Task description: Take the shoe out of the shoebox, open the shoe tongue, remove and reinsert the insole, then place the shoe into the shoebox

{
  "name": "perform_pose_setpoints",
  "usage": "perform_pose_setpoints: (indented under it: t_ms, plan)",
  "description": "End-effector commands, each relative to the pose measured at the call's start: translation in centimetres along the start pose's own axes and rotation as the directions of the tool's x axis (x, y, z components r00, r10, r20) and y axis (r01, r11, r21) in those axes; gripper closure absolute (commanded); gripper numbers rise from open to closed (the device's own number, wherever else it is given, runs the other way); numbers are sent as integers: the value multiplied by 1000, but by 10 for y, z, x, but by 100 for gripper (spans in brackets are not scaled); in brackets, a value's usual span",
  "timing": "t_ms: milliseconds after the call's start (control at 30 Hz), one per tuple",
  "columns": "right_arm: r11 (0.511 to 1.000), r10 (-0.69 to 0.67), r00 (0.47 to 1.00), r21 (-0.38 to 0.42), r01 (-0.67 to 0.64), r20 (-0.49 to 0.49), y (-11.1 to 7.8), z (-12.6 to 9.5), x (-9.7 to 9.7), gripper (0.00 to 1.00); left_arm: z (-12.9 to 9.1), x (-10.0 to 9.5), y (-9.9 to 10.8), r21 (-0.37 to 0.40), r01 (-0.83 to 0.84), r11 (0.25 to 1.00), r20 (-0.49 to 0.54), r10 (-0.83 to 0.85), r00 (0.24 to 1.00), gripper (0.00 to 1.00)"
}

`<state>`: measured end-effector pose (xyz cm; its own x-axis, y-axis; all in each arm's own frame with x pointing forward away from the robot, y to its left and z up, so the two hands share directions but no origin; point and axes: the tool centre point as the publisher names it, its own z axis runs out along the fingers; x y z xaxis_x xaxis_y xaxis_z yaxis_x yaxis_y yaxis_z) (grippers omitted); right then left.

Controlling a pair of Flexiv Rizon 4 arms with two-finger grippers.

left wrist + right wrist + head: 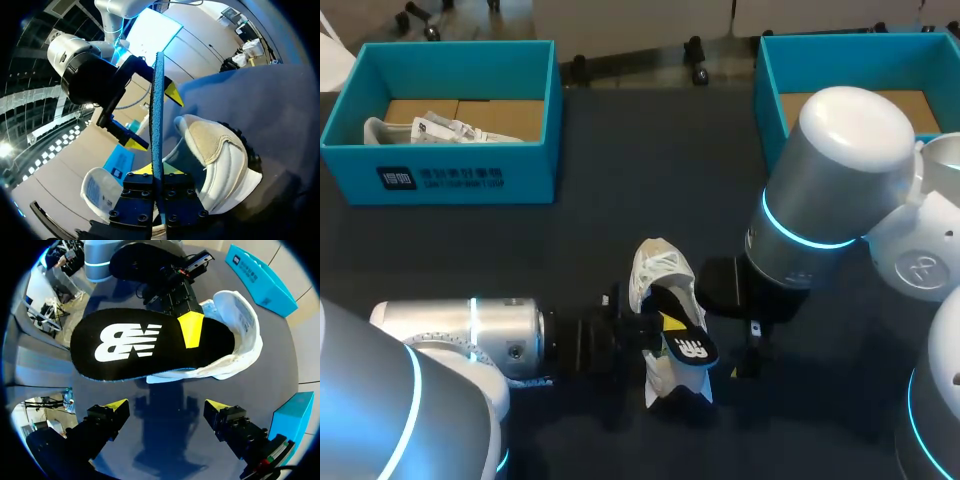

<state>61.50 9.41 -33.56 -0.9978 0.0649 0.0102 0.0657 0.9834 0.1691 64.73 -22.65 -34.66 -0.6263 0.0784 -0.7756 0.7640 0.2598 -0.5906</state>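
While left claw pinches the insole, right claw gapes wide open

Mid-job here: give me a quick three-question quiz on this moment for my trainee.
1. True or false: the right claw is shut on the insole.
2. What grips the insole? A) the left claw B) the right claw C) nothing, it lies loose.
3. Fill in: the white shoe rests on the ____.
Key: 1 false, it is open; 2 A; 3 table.
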Motion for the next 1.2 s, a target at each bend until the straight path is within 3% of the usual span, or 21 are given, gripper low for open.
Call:
perform_pose_setpoints:
  t_ms: [33,433,567,633,767,1033,1200]
  plan:
    - [1000,1,1000,-1,-1,2,0,2,1,0,4,1,3,-11,-14,1000,1,14,1000,100]
    - [1000,1,1000,-1,-1,2,0,2,1,0,4,0,10,-26,-57,998,13,57,998,100]
    - [1000,1,1000,-1,-1,2,0,2,1,0,0,-3,6,-12,9,1000,16,-8,1000,100]
    - [1000,1,1000,-1,-1,2,0,2,1,0,-2,-4,3,-2,22,1000,15,-22,1000,80]
    - [1000,1,1000,-1,-1,2,0,2,1,0,-7,-7,-6,24,69,997,11,-70,998,69]
    - [1000,1,1000,-1,-1,2,0,2,1,0,-12,-10,-25,68,125,990,-18,-124,992,68]
    - [1000,1,1000,-1,-1,2,0,2,1,0,-10,-8,-32,93,160,983,-45,-157,987,76]
